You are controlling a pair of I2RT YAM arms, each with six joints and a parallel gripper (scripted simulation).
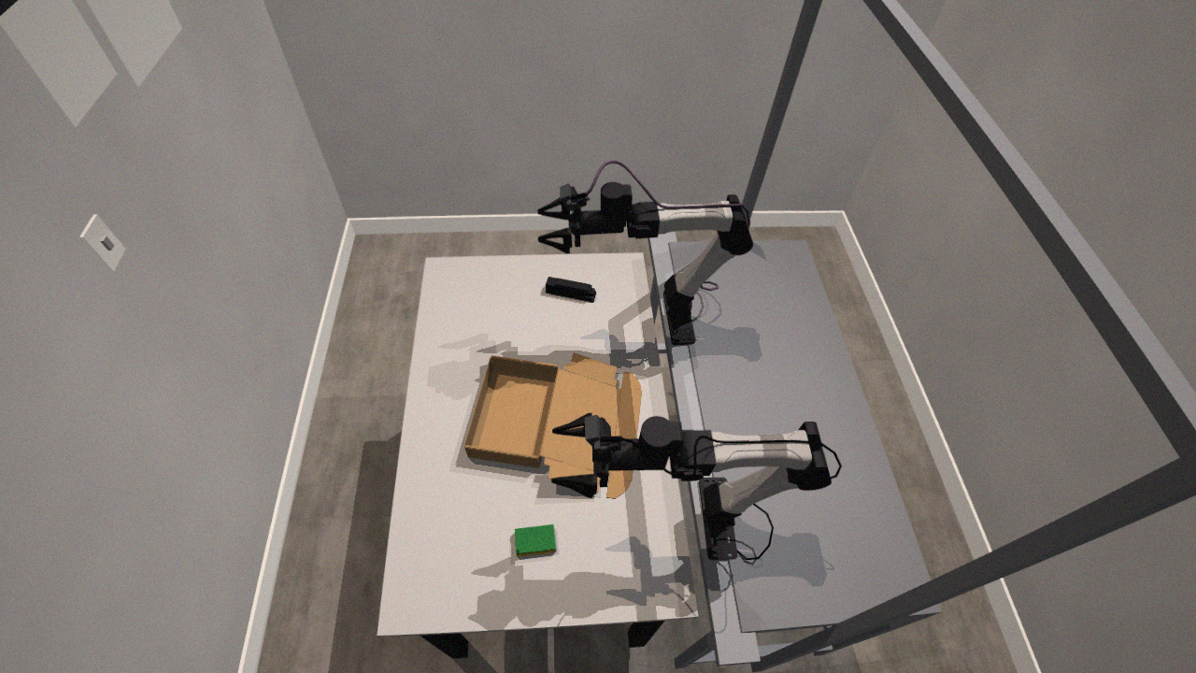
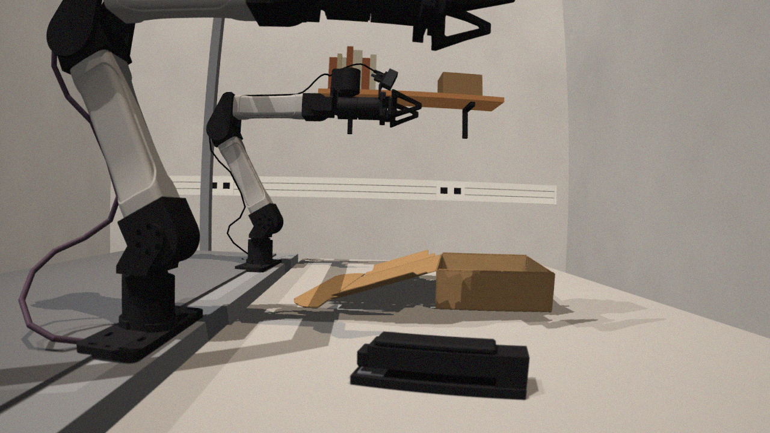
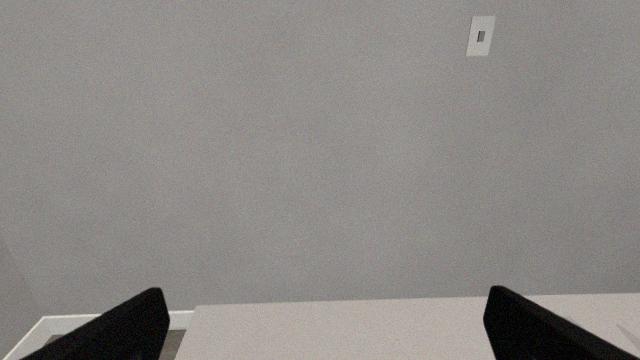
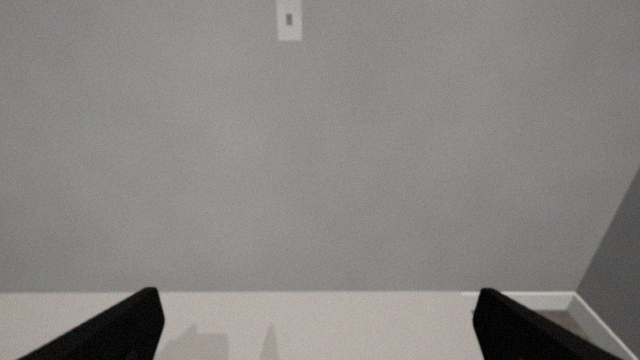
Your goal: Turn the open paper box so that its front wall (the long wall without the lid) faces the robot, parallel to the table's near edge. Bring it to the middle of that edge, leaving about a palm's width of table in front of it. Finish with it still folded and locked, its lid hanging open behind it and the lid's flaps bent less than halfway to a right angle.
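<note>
The open brown paper box (image 1: 511, 414) (image 2: 495, 292) stands upright, slightly askew, in the middle of the table (image 1: 476, 293). Its front wall faces away from the robot. The lid (image 1: 585, 397) (image 2: 371, 281) hangs open on the robot's side, sloping down towards the near edge. Its long end flap (image 1: 629, 393) reaches close to that edge; flap angles are hard to tell. My left gripper (image 1: 553, 456) (image 2: 418, 109) (image 3: 325, 302) is open and empty, high above the box and lid. My right gripper (image 1: 540, 226) (image 2: 502, 12) (image 4: 319, 303) is open and empty, high beyond the stapler.
A black stapler (image 1: 570, 289) (image 2: 441, 363) lies on the right arm's side of the box. A green block (image 1: 534, 539) lies on the left arm's side. The arm bases stand on a grey bench (image 1: 786, 309) behind the near edge, with frame posts around it.
</note>
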